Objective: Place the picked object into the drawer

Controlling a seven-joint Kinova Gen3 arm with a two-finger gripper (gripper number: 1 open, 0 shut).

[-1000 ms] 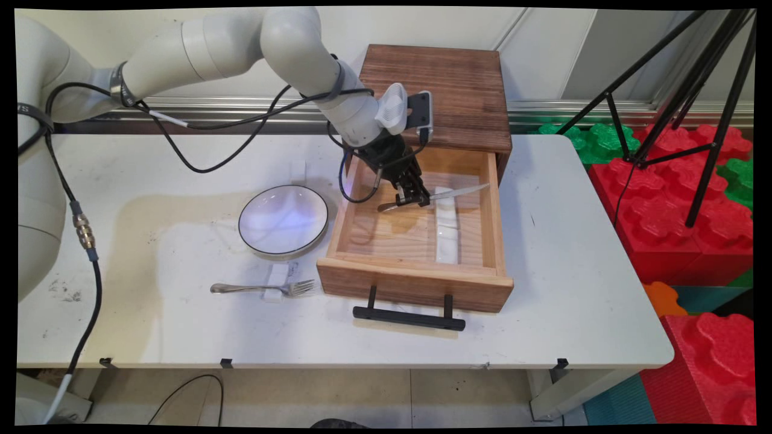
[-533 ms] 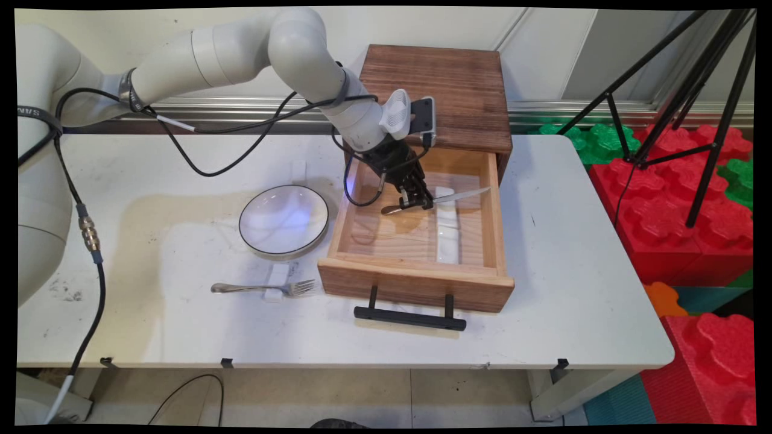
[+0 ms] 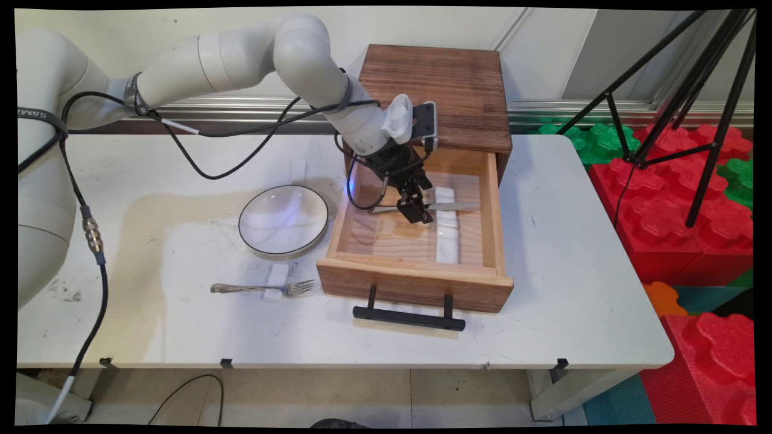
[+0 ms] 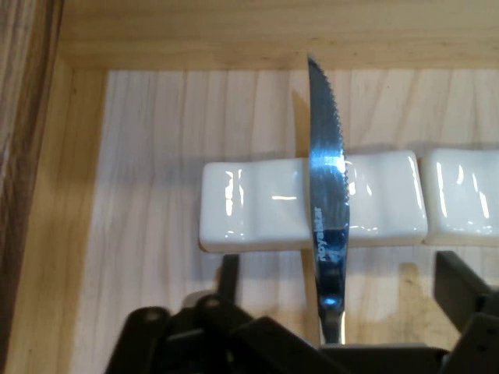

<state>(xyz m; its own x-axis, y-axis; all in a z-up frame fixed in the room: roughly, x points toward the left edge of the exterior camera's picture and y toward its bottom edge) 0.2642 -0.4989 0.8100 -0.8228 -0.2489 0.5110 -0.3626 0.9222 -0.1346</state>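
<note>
Your hand (image 3: 416,211) is closed on the handle of a serrated knife (image 3: 449,206), which lies level inside the open wooden drawer (image 3: 416,283), its blade crossing a white ceramic rest (image 4: 265,204) with a second white rest (image 4: 464,195) just beside it in the hand view. The drawer is pulled out of a dark wooden cabinet (image 3: 446,90) at 12 o'clock on the white table (image 3: 573,289). At the drawer's 9 o'clock sits a black-rimmed plate (image 3: 283,222), and at 7 o'clock a fork (image 3: 259,289) lies across a small white rest (image 3: 277,282).
</note>
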